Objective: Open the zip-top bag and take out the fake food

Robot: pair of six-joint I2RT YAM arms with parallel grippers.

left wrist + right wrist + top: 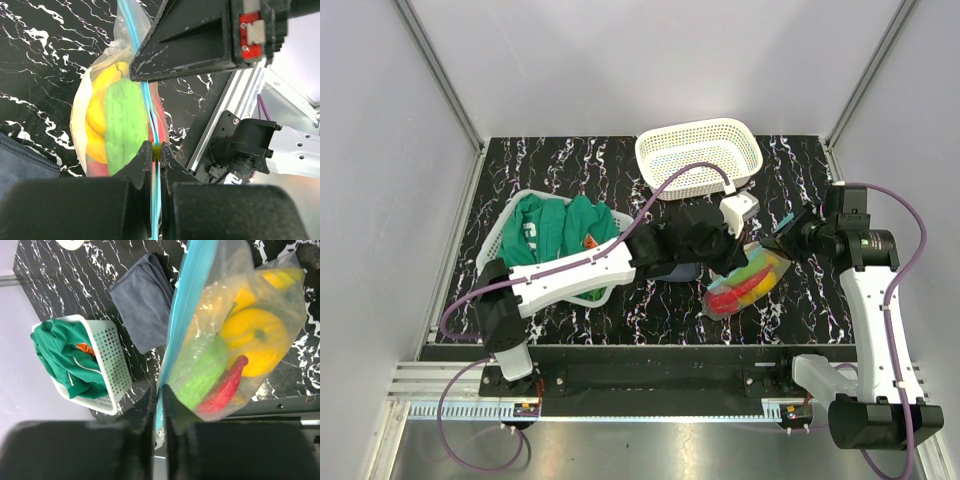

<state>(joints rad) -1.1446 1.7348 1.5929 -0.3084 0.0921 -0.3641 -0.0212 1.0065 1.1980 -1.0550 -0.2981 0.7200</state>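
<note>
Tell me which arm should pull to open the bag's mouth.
Right, probably. The left gripper and right gripper pinch the zip-top bag at its teal strip, but the left arm is stretched across the table; the right arm stands bent, with room to draw back.

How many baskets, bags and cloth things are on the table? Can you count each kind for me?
Baskets: 2 (back white basket, side white basket)
Bags: 1 (zip-top bag)
Folded cloths: 1 (dark blue cloth)
Clothes: 1 (green clothing, in the side basket)
Total: 5
</note>
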